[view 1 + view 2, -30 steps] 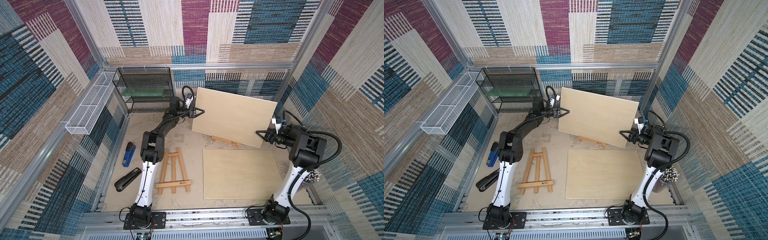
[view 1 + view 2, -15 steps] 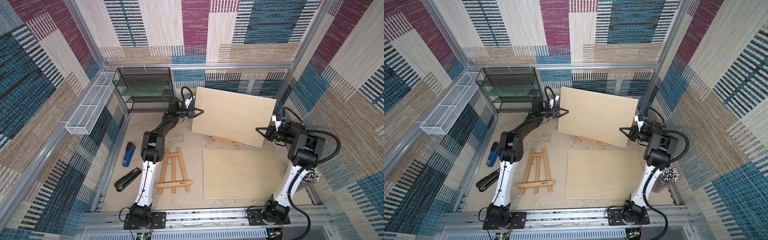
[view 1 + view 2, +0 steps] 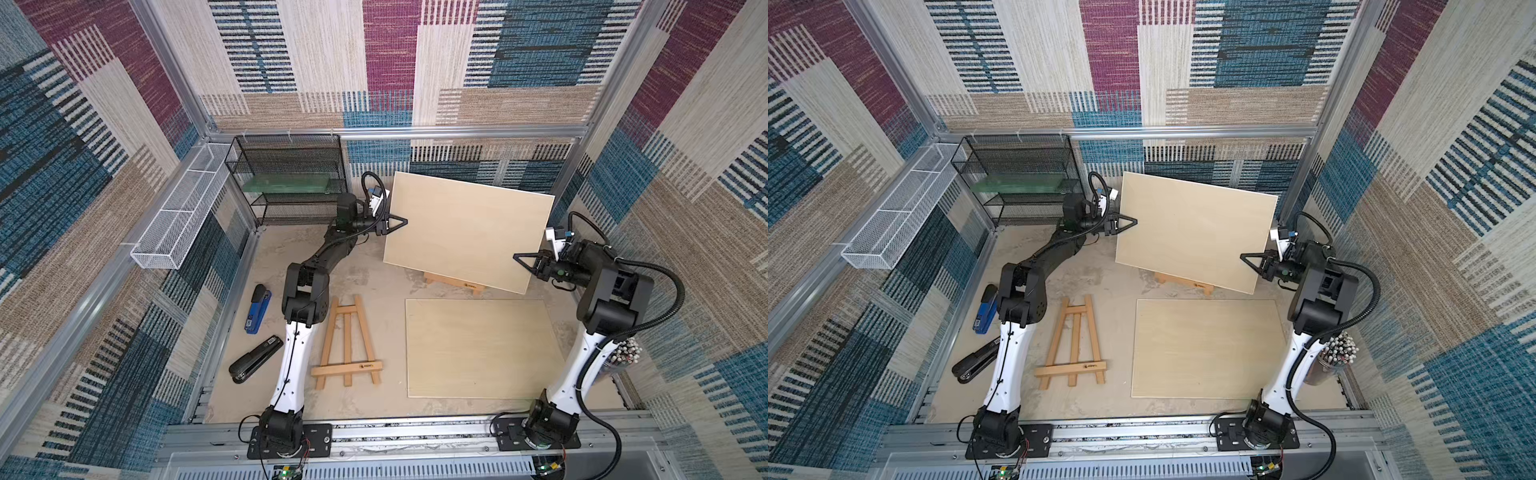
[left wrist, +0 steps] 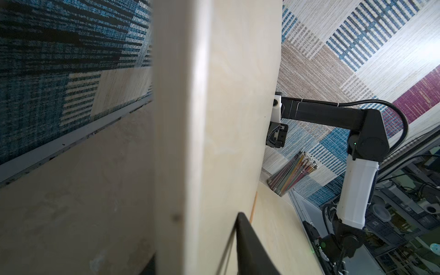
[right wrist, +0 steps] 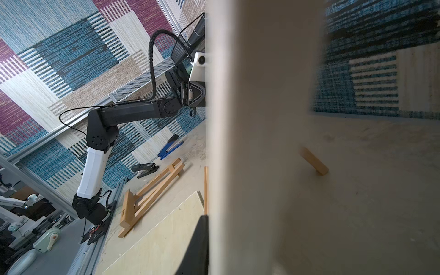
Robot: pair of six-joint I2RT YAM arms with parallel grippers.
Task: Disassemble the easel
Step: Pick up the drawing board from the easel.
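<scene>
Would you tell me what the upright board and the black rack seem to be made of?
Upright board: probably pale unfinished wood panel, matte, faint grain. Black rack: likely coated metal mesh, see-through with thin wire frame.

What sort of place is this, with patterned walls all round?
Most likely a robot test booth, not an art studio. A left arm and right arm are bolted to a metal rail, inside a framed enclosure, with props set out: a flat easel and wooden board.
</scene>
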